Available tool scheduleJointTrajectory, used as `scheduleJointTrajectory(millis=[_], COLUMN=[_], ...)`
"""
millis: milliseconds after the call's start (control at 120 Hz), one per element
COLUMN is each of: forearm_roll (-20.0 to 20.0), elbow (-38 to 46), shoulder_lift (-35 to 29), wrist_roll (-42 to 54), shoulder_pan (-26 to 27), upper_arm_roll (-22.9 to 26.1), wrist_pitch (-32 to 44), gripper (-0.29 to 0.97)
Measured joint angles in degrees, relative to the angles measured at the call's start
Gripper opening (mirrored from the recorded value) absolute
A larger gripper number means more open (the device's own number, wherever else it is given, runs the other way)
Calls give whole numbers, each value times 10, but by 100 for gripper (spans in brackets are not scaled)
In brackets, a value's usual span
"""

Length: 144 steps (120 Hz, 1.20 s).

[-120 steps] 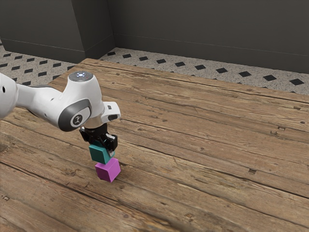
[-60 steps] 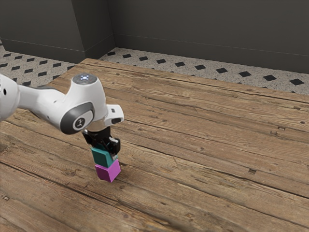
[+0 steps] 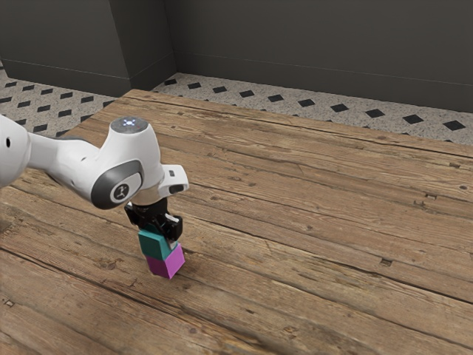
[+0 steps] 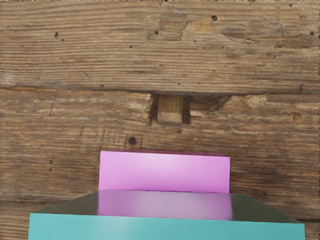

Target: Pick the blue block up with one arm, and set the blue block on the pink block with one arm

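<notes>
Rough wooden plank table (image 3: 332,192), dark grey walls (image 3: 295,37) behind, speckled tile floor with black diamonds (image 3: 310,100). Your white Franka arm (image 3: 81,166) comes in from the exterior view's left and points its black two-finger gripper (image 3: 157,228) straight down.

What changed: a second ago you were holding the small teal-blue block (image 3: 152,244) clear above the magenta-pink block (image 3: 168,262), and a sliver of gap showed between them. Since then you've brought the hand down. Now the gap is gone and the teal-blue block sits on the pink block's top face, shifted a little toward the exterior view's left, so the stack isn't square. The pink block hasn't moved on the table.

Gripper state: the fingers look pinched on the upper part of the teal-blue block from two sides, so not released yet.

The wrist view agrees: the teal-blue block (image 4: 165,227) is right under the hand, and the pink block (image 4: 165,172) pokes out just past its far edge.

My read is that the placement is basically made and only letting go and backing off remain. Watch the offset — a sideways drag on release could tip or slide the top block.
</notes>
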State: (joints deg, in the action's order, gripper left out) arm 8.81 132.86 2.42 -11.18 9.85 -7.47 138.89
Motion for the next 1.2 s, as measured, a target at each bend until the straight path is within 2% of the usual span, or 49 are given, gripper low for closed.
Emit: scheduleJointTrajectory(millis=[567,1200], forearm_roll=[5,5], elbow=[8,-10], shoulder_lift=[-14,12], wrist_roll=[15,38], shoulder_pan=[2,0], upper_arm_roll=[-3,-6], wrist_pitch=[0,3], gripper=[38,38])
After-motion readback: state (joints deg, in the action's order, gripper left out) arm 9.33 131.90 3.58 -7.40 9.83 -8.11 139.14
